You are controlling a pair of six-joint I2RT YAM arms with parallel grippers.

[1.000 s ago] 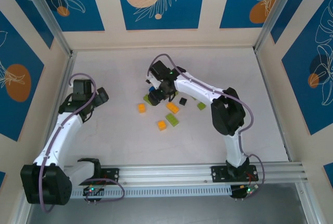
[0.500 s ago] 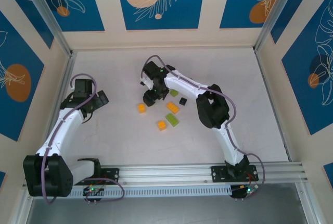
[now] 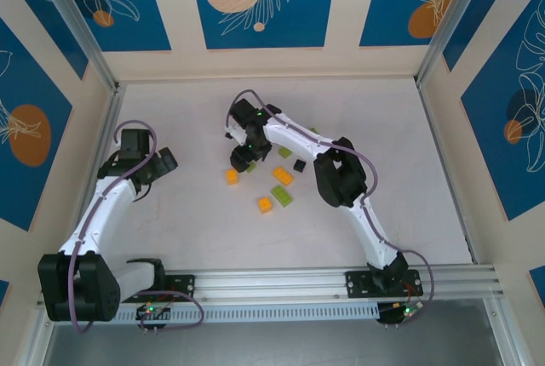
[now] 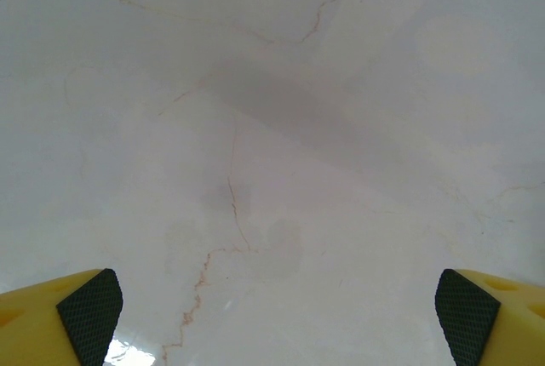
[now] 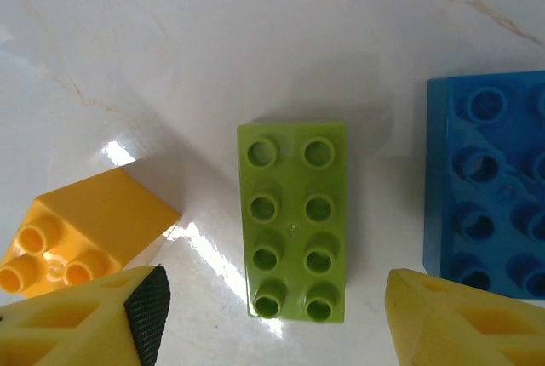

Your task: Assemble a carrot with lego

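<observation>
Lime-green brick (image 5: 294, 221) is lying flat, studs up, between the fingers of the right gripper (image 5: 277, 319). Its jaws are standing partly apart with a gap on each side, gripping nothing. Orange brick (image 5: 81, 230) is sitting studs up just beside the green one. Blue brick (image 5: 485, 183) is sitting on the opposite side, apart from it.

From above, this gripper (image 3: 241, 160) is hanging over the tabletop (image 3: 409, 213) near its middle, slightly toward the far edge. Second orange brick (image 3: 283, 175), second green brick (image 3: 282, 196) and black brick (image 3: 299, 164) are lying loose nearby.

Left gripper (image 4: 277, 315) is sitting near the left edge, jaws wide, holding nothing.
</observation>
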